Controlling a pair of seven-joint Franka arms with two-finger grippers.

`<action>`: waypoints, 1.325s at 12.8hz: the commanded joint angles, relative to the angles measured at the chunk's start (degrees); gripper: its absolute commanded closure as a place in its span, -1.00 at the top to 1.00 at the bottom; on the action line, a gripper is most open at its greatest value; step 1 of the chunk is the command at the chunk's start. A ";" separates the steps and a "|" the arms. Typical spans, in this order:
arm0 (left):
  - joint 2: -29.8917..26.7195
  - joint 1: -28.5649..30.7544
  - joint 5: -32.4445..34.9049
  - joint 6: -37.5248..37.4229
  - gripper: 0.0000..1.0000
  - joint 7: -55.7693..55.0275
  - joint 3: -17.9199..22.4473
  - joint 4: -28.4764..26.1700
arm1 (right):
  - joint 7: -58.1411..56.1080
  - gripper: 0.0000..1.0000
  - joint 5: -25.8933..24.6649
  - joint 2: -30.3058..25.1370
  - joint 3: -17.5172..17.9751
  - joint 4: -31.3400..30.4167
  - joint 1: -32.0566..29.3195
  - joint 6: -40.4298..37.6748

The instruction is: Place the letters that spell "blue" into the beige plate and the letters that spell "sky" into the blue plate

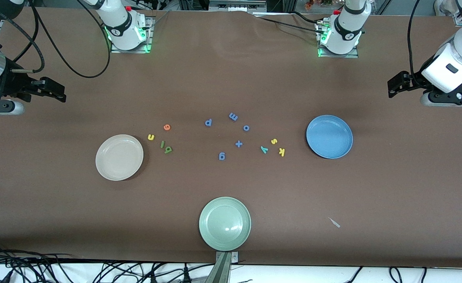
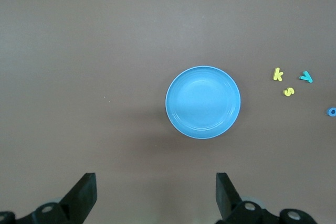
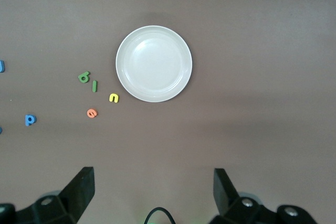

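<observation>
The beige plate (image 1: 119,157) (image 3: 154,63) lies empty toward the right arm's end. Beside it lie the yellow u (image 1: 151,136), orange e (image 1: 167,127), green l (image 1: 162,144) and green b (image 1: 168,149). The blue plate (image 1: 329,136) (image 2: 203,102) lies empty toward the left arm's end, with the yellow s (image 1: 274,141), teal y (image 1: 264,149) and yellow k (image 1: 281,151) beside it. My left gripper (image 1: 396,84) (image 2: 156,192) hovers open over bare table at its own end. My right gripper (image 1: 54,92) (image 3: 154,190) does the same at its end. Neither holds anything.
Several all-blue letters and a blue plus sign (image 1: 238,144) are scattered mid-table between the two letter groups. A pale green plate (image 1: 225,223) sits near the front edge. A small white scrap (image 1: 334,222) lies nearer the camera than the blue plate.
</observation>
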 commanded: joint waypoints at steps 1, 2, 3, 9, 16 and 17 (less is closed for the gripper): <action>0.48 0.39 -1.25 -0.79 1.00 1.36 -0.18 1.46 | -1.03 1.00 -0.68 0.13 0.33 0.39 -0.42 0.28; 0.48 0.39 -1.25 -0.79 1.00 1.36 -0.35 1.46 | -1.03 1.00 -0.68 0.13 0.33 0.39 -0.34 0.37; 0.48 0.39 -1.25 -0.79 1.00 1.36 -0.36 1.46 | -1.03 1.00 -0.68 0.13 0.33 0.39 -0.34 0.45; 0.48 0.22 -1.25 -0.79 1.00 1.36 -0.53 1.54 | -1.03 1.00 -0.24 0.31 0.33 0.39 -0.42 0.63; 0.48 -0.13 -1.16 -0.79 1.00 1.36 -0.62 1.54 | -1.03 1.00 -0.15 0.22 0.42 -0.14 -0.25 1.25; 0.48 -0.13 -1.16 -0.79 1.00 1.36 -0.62 1.54 | -1.03 1.00 -0.15 0.31 0.42 -0.14 -0.25 1.25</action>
